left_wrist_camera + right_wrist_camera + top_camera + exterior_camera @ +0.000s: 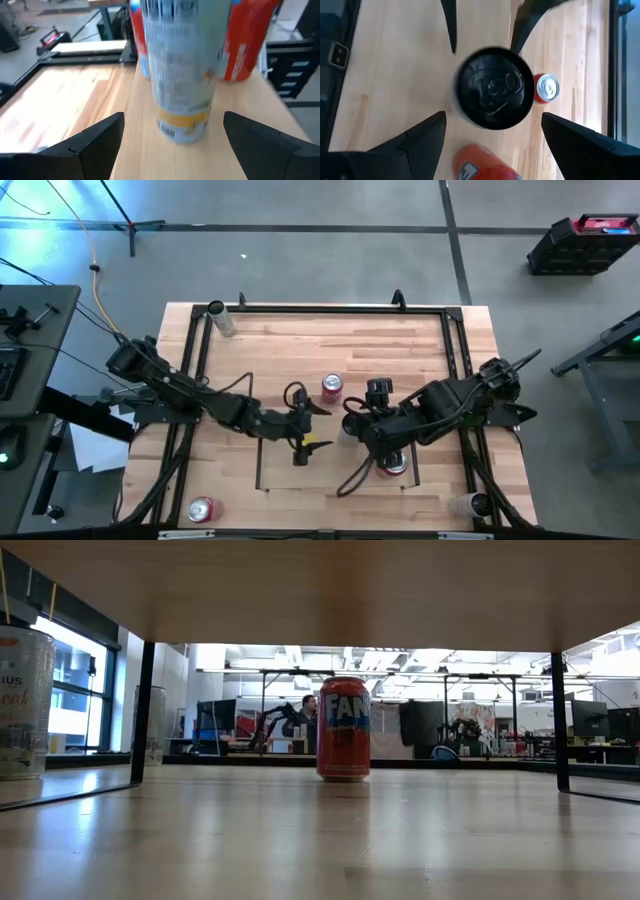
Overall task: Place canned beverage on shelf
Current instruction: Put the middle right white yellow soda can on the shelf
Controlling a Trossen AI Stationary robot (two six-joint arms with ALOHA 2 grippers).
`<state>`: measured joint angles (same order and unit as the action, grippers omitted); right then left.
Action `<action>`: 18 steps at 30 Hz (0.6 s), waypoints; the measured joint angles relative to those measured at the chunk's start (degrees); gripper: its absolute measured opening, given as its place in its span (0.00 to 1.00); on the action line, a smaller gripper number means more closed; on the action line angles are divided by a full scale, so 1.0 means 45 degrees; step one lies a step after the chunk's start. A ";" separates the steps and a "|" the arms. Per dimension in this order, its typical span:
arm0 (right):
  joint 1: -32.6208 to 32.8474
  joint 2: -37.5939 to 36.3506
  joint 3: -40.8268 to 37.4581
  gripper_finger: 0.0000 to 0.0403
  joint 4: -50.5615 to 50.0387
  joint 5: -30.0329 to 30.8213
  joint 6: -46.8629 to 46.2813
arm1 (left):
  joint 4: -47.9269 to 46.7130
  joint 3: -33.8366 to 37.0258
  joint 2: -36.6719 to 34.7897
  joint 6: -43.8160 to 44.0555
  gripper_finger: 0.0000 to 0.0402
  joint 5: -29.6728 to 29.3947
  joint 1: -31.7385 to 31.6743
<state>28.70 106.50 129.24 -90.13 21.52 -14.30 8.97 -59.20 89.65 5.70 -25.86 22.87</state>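
Wooden tabletop (420,345) carries the shelf (275,470): three cans up, others waiting; left gripper (302,432) and right gripper (365,415) gape empty.

Grey concrete floor (330,270) with taped lines, black crate (583,245) at far corner, open workshop behind, large windows (80,700), ceiling strip lights (300,658), monitors (590,720), seated person (308,712)

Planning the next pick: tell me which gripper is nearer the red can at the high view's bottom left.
Left. The left gripper is mid-table, up-right of the red can; the right gripper is farther right.
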 joint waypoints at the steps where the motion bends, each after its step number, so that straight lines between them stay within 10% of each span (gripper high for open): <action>1: 0.0113 -0.0007 0.0164 0.77 0.0027 0.0154 -0.0046 | 0.0029 0.0005 0.0106 0.0127 0.83 -0.0058 0.0024; 18: 0.2236 -0.0584 0.1115 0.77 0.0031 0.3089 -0.0823 | 0.2556 0.0005 0.1922 0.0489 0.83 -0.0667 0.0015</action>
<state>38.76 103.88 134.26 -90.00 35.42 -18.00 20.47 -59.18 98.30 7.90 -28.86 22.94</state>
